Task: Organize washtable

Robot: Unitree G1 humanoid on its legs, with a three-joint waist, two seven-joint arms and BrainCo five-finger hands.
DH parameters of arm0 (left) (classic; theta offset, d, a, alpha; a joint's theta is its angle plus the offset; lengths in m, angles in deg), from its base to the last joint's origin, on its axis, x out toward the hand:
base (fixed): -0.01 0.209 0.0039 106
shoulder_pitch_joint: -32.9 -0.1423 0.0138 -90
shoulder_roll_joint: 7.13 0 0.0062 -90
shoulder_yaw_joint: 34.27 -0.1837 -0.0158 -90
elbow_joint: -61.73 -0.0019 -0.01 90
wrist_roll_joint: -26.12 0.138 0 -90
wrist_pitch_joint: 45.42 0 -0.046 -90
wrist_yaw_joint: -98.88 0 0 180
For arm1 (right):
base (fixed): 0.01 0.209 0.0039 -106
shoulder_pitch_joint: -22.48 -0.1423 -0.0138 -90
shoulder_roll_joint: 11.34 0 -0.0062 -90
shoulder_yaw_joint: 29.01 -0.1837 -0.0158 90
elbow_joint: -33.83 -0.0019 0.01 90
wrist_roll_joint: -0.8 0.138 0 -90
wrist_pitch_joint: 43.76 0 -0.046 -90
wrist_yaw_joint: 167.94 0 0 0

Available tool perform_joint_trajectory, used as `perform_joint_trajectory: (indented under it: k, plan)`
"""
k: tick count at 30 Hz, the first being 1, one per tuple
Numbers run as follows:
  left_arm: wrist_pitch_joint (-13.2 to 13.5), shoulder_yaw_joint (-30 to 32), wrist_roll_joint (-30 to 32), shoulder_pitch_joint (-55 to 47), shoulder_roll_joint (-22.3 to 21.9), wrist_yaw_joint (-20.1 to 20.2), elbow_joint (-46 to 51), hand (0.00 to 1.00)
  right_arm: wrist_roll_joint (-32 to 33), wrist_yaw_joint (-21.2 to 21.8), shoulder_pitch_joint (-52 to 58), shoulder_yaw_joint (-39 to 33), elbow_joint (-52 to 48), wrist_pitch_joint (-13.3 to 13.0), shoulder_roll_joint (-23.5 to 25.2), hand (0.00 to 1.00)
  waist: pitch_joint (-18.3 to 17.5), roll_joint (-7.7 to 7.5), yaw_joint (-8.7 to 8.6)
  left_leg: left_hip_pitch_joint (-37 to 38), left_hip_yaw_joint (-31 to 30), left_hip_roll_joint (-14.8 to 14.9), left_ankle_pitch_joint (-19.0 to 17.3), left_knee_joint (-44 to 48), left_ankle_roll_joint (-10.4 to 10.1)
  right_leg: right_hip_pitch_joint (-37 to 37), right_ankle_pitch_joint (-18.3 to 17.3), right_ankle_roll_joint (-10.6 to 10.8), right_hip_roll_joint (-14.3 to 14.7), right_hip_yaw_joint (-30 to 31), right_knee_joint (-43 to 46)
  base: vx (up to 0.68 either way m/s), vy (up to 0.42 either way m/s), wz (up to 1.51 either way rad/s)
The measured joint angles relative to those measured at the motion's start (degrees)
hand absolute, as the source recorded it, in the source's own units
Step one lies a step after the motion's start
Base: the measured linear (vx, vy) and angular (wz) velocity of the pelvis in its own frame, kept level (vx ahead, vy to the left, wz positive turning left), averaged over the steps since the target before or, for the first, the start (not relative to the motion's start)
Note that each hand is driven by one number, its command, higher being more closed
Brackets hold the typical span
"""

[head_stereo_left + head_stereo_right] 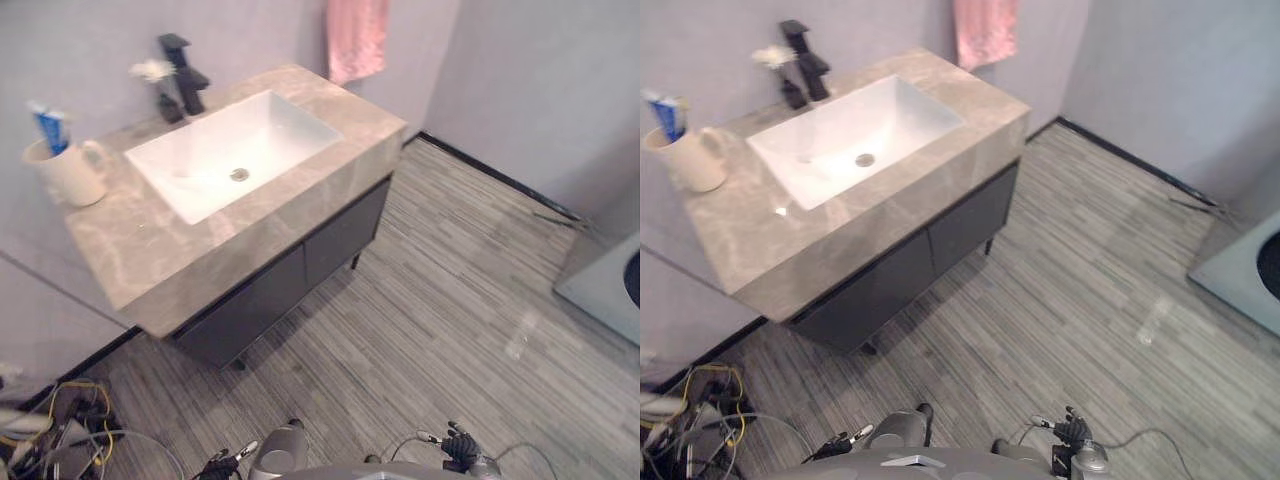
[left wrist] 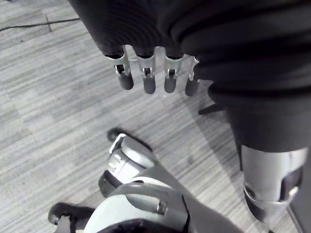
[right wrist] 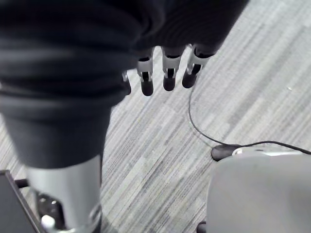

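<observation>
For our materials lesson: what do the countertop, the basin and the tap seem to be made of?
Countertop: grey-beige stone or stone-look slab, fairly smooth, with pale cloudy veining.
Basin: plain white and glossy, likely ceramic; its smooth walls catch light.
Tap: matte black, probably coated metal; no shine shows.

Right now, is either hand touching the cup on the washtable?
Apart. The left eye view shows the left hand and right hand low over the floor, far from the cup.

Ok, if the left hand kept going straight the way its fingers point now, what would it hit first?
Most likely the grey striped plank floor: the left hand hangs with straight fingers aimed down at it, holding nothing, and nothing shows in between. Depth is hard to judge.
</observation>
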Motion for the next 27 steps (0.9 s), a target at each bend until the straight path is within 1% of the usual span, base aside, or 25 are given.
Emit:
perform_joint_trajectory:
  k: [1, 2, 3, 4, 5, 6, 8, 9, 10, 11, 12, 13, 14, 15, 16, 18, 19, 20, 21, 22, 23, 24, 25, 26, 27]
  plan:
    - [-0.2, 1.3, 0.1, -1.1, -0.5, 0.5, 0.0, 0.0, 0.0, 0.2, -0.1, -0.1, -0.1, 0.0, -0.1, 0.0, -0.4, 0.23, -0.05, 0.8, 0.5, -0.2, -1.6, 0.9, 2.2, -0.8, -0.7, -0.2, 0.8, 3.2, 1.2, 0.23, 0.021, -1.41]
    - [-0.3, 2.1, 0.5, -2.2, -1.5, 0.6, 0.0, 0.0, -0.1, 0.6, -0.2, -0.1, 0.0, 0.1, 0.1, 0.0, -1.0, 0.54, -0.07, 1.4, 2.8, 0.3, -2.5, 0.7, 3.0, -2.0, -1.3, 0.1, 1.2, 6.4, 2.6, 0.25, 0.009, -1.37]
    - [-0.3, 2.7, 0.5, -2.6, -1.7, 0.6, 0.0, 0.0, -0.1, 0.7, -0.2, -0.1, 0.0, 0.1, 0.0, 0.0, -1.5, 0.54, -0.12, 1.8, 4.1, 0.4, -2.4, 0.2, 3.1, -2.7, -1.2, 0.3, 1.6, 7.5, 3.1, 0.28, -0.013, -1.14]
    - [-0.4, 3.0, 0.7, -2.8, -1.8, 0.6, -0.5, 0.0, -0.1, 0.8, 0.0, -0.1, 0.0, 0.2, -0.1, 0.0, -2.6, 0.63, -0.46, 2.5, 5.4, 0.4, -2.0, -0.8, 3.9, -3.5, -1.5, 0.6, 1.7, 9.1, 3.6, 0.33, -0.039, -0.85]
    - [-0.4, 2.9, 1.0, -2.5, -1.6, 0.6, -0.9, 0.0, -0.4, 0.8, 0.3, 0.0, 0.1, 0.3, -0.4, 0.0, -3.6, 0.8, -0.51, 3.0, 5.2, 0.1, -1.9, -1.2, 4.0, -3.8, -1.5, 0.6, 1.4, 10.1, 3.3, 0.32, -0.037, -0.72]
    - [-0.4, 2.8, 1.1, -2.1, -1.5, 0.7, -1.0, 0.0, -0.4, 0.8, 0.3, 0.0, 0.2, 0.4, -0.4, 0.0, -3.7, 0.82, -0.51, 3.2, 4.7, -0.2, -1.9, -0.7, 4.0, -3.7, -1.7, 0.7, 1.2, 10.2, 3.3, 0.28, -0.047, -0.55]
    - [-0.4, 2.2, 1.1, -1.3, -1.2, 0.7, -0.4, 0.0, -0.4, 0.8, 0.5, -0.7, 0.5, 0.4, -0.3, 0.0, -3.7, 0.31, -0.51, 2.8, 4.8, -1.9, -1.4, 3.6, 4.6, -3.3, -2.4, 1.2, -0.1, 10.2, 4.6, 0.21, -0.037, -0.43]
    - [-0.3, 1.6, 1.1, -1.3, -1.1, 0.7, 0.3, 0.0, -0.4, 0.8, 0.5, -0.8, 0.5, 0.4, -0.1, 0.0, -3.3, -0.29, -0.49, 2.4, 5.0, -2.4, -0.9, 5.6, 4.8, -3.6, -2.4, 1.2, -0.4, 10.2, 5.8, 0.11, 0.022, -0.54]
    - [-0.1, 1.1, 1.0, -0.9, -0.5, 0.7, 0.8, 0.0, -0.4, 0.9, 0.0, -0.9, 0.5, 0.4, 0.4, 0.0, -2.7, -1.13, -0.13, -1.0, 5.8, -3.6, 0.1, 11.8, 4.9, -4.5, -2.4, 1.3, -1.3, 10.5, 10.0, -0.02, 0.049, -0.5]
    - [0.0, 0.9, 0.8, -0.8, 0.1, 0.7, 0.9, 0.0, -0.4, 0.9, -0.6, -0.9, 0.6, 0.6, 0.7, 0.0, -2.6, -2.03, -0.25, -1.9, 6.9, -4.4, -2.4, 11.4, 6.1, -5.6, -2.5, 1.8, -1.8, 10.2, 11.9, -0.21, 0.053, -0.64]
    - [0.2, -0.3, 0.4, -1.1, 0.5, 0.7, 1.7, 0.0, -0.4, 1.0, -0.6, -0.9, 0.7, 0.5, 1.6, 0.0, -3.0, -3.02, -0.75, 0.1, 6.7, -4.4, -1.9, -3.4, 6.4, -8.3, -3.1, 3.5, -2.6, 8.5, 15.9, -0.3, 0.029, -0.82]
    - [0.2, -0.9, 0.4, -0.9, 1.2, 0.5, 2.5, 0.0, -0.3, 1.1, -1.4, -1.3, 0.8, 0.5, 2.2, 0.0, -2.1, -3.36, -0.63, 3.7, 10.4, -2.8, 6.3, -11.0, 6.5, -9.6, -5.1, 5.1, -3.4, 5.0, 19.4, -0.26, -0.031, -0.96]
    - [0.0, -1.1, 0.3, -1.3, 1.7, 0.6, 2.6, 0.0, -0.3, 1.3, -1.2, -1.3, 0.7, 0.4, 2.7, 0.0, -2.2, -3.99, -0.65, 4.6, 12.0, -2.4, 6.4, -11.5, 6.5, -10.2, -5.1, 5.2, -5.0, 0.5, 20.2, -0.01, -0.02, -1.17]
    - [-0.1, -1.1, 0.3, -1.4, 1.9, 0.6, 2.5, 0.0, -0.3, 1.9, -1.2, -1.4, 0.6, 0.3, 2.9, 0.0, -1.8, -3.9, -0.61, 6.6, 14.2, -1.5, 6.2, -11.4, 6.9, -10.1, -5.2, 5.1, -8.5, -9.1, 20.4, 0.14, -0.031, -1.05]
    - [-0.2, -1.2, 0.3, -1.3, 1.9, 0.6, 2.4, 0.0, -0.3, 1.7, -1.2, -2.4, 0.6, 0.3, 2.8, 0.0, -1.6, -3.48, -0.7, 7.7, 14.9, -0.3, 6.2, -11.2, 6.9, -10.0, -5.6, 4.3, -10.9, -15.2, 20.4, 0.18, -0.005, -1.14]
    - [-0.2, -1.5, 0.3, -1.2, 1.7, 0.7, 2.3, 0.0, -0.1, 1.2, -1.0, -3.5, 0.5, 0.1, 2.5, 0.0, -1.3, -2.84, -0.95, 9.9, 16.3, 3.0, 6.0, -10.2, 6.7, -10.1, -5.3, 4.0, -13.9, -24.1, 18.0, 0.1, -0.091, -1.13]
    - [-0.2, -1.8, 0.3, -1.0, 1.8, 0.8, 1.9, 0.0, 0.2, 1.0, -0.9, -4.5, 0.4, 0.0, 2.6, 0.0, -1.2, -2.66, -1.09, 11.0, 17.6, 5.0, 5.8, -10.0, 6.4, -10.7, -3.8, 4.3, -13.8, -25.4, 14.2, 0.07, -0.123, -0.98]
    - [-0.2, -1.9, 0.3, -0.8, 2.0, 0.9, 1.6, 0.0, 0.2, 0.9, -0.7, -4.9, 0.2, 0.0, 2.6, 0.0, -1.3, -2.68, -1.3, 11.2, 18.3, 5.7, 5.5, -9.8, 5.8, -11.0, -2.5, 4.7, -13.7, -25.4, 12.3, 0.07, -0.15, -0.81]
    - [-0.1, -2.1, 0.2, -0.2, 2.3, 1.1, 0.5, 0.0, 0.2, 0.7, -0.2, -6.0, -0.2, -0.1, 2.6, 0.0, -1.2, -2.82, -1.65, 11.7, 19.6, 6.4, 4.6, -9.5, 4.4, -11.9, 1.0, 5.1, -13.6, -24.9, 8.2, 0.08, -0.223, -0.54]
    - [-0.1, -2.1, -0.1, 0.2, 2.5, 1.1, -0.2, 0.0, 0.2, 0.6, 0.4, -7.2, -0.1, -0.1, 2.5, 0.0, -1.2, -3.3, -1.88, 12.3, 20.1, 6.3, 3.7, -9.5, 3.2, -12.1, 5.6, 5.8, -13.8, -22.7, 4.5, 0.08, -0.269, -0.4]
    - [-0.2, -1.9, -0.2, 0.3, 2.6, 1.1, -0.3, 0.0, 0.3, 0.6, 0.9, -7.5, -0.1, -0.1, 2.5, 0.0, -1.3, -3.53, -2.02, 12.5, 20.2, 6.1, 3.3, -9.6, 2.5, -12.2, 8.0, 5.9, -13.7, -21.7, 3.0, 0.08, -0.367, -0.04]
    - [-0.1, -0.6, -0.4, 0.4, 2.7, 1.1, -0.5, 0.0, 0.3, 0.6, 2.6, -7.6, 0.0, 0.0, 2.6, 0.0, -1.6, -4.35, -2.54, 12.9, 19.6, 5.4, 2.5, -9.8, 1.2, -12.1, 12.0, 5.4, -14.0, -20.6, 2.2, 0.07, -0.343, 0.17]
    - [-0.2, -0.1, -1.2, 0.7, 2.2, 1.0, -0.9, 0.0, 0.3, 0.6, 3.1, -7.6, 0.1, 0.0, 2.3, 0.0, -1.8, -4.11, -2.73, 13.0, 19.1, 5.8, 2.1, -10.0, 0.6, -11.9, 9.6, 3.7, -14.0, -21.1, 2.5, 0.08, -0.449, 0.28]
    - [0.1, 1.7, -2.9, 1.0, 0.1, 0.7, -2.0, 0.0, 1.0, 0.6, 3.5, -8.7, 0.6, 0.2, 1.3, 0.0, -1.8, -0.98, -3.45, 12.5, 18.0, 8.7, 2.5, -9.9, -0.7, -11.9, 8.2, 2.6, -11.7, -22.8, 3.5, 0.06, -0.411, 0.23]
    - [0.0, 2.1, -4.0, 1.0, -0.3, 0.5, -2.1, 0.0, 2.5, 0.6, 3.5, -9.1, 0.5, 0.1, 1.0, 0.0, -1.4, -0.08, -3.91, 12.2, 17.1, 10.1, 3.2, -9.6, -1.7, -11.9, 7.3, 1.7, -10.5, -23.7, 4.0, 0.04, -0.39, 0.21]
